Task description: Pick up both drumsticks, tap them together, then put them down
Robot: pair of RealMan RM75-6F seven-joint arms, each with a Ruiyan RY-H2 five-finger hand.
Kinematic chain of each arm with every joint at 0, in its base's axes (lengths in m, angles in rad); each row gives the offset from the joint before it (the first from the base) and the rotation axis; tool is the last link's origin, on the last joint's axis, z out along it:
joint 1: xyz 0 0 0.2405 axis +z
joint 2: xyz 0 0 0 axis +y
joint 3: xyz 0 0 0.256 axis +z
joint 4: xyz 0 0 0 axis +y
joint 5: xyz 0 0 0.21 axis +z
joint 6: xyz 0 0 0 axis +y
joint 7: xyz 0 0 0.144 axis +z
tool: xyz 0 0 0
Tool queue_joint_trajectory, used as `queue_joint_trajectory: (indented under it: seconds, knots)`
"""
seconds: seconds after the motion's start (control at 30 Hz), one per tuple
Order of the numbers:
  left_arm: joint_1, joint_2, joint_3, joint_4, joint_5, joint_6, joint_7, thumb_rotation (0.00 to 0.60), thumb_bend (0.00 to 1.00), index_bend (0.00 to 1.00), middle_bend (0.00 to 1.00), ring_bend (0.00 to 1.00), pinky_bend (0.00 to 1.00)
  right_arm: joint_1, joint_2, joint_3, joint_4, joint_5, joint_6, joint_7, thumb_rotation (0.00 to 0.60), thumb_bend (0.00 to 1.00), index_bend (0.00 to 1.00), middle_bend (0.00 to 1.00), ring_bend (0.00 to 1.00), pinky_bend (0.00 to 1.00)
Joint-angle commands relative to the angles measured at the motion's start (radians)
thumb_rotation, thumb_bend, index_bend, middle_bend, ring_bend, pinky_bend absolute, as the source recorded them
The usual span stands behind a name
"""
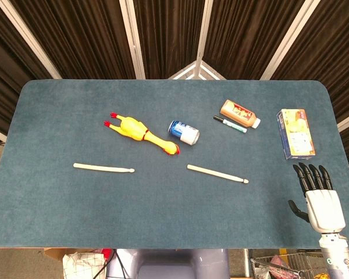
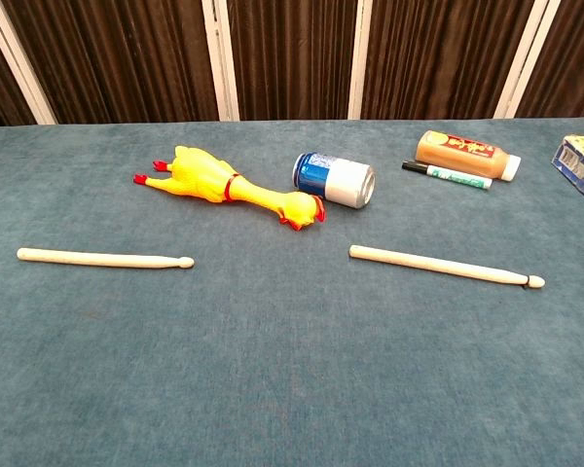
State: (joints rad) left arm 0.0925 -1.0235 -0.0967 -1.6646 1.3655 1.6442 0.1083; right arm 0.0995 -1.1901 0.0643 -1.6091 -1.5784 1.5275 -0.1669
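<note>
Two pale wooden drumsticks lie on the blue table. The left drumstick (image 1: 103, 168) (image 2: 103, 258) lies nearly level, tip pointing right. The right drumstick (image 1: 217, 173) (image 2: 445, 266) slants down to the right, tip at its right end. My right hand (image 1: 318, 196) hovers at the table's front right corner, fingers straight and apart, holding nothing, well right of the right drumstick. It does not show in the chest view. My left hand is out of both views.
Behind the sticks lie a yellow rubber chicken (image 1: 141, 133) (image 2: 229, 185), a blue can on its side (image 1: 184, 132) (image 2: 334, 180), a brown bottle (image 1: 240, 114) (image 2: 466, 154) and a marker (image 1: 230, 124) (image 2: 446, 174). A box (image 1: 295, 133) (image 2: 580, 167) lies at the right edge.
</note>
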Motion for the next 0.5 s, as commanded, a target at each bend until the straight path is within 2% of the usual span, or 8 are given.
queue_joint_trajectory:
  seconds: [0.03, 0.27, 0.5]
  knots:
    - [0.006, 0.002, 0.003, -0.004, 0.007, 0.01, -0.001, 0.6, 0.3, 0.08, 0.02, 0.0, 0.0, 0.0, -0.001, -0.002, 0.0, -0.002, -0.001, 0.001, 0.6, 0.28, 0.07, 0.1, 0.07, 0.0]
    - [0.015, 0.005, 0.009, -0.01, 0.026, 0.031, -0.004, 0.6, 0.3, 0.08, 0.02, 0.0, 0.0, 0.0, 0.003, -0.01, -0.007, -0.011, -0.004, 0.002, 0.6, 0.28, 0.07, 0.1, 0.07, 0.0]
    - [0.018, 0.004, 0.01, -0.011, 0.04, 0.043, -0.007, 0.6, 0.3, 0.08, 0.02, 0.0, 0.0, -0.002, 0.003, -0.021, -0.037, -0.018, -0.01, 0.032, 0.6, 0.28, 0.13, 0.12, 0.07, 0.0]
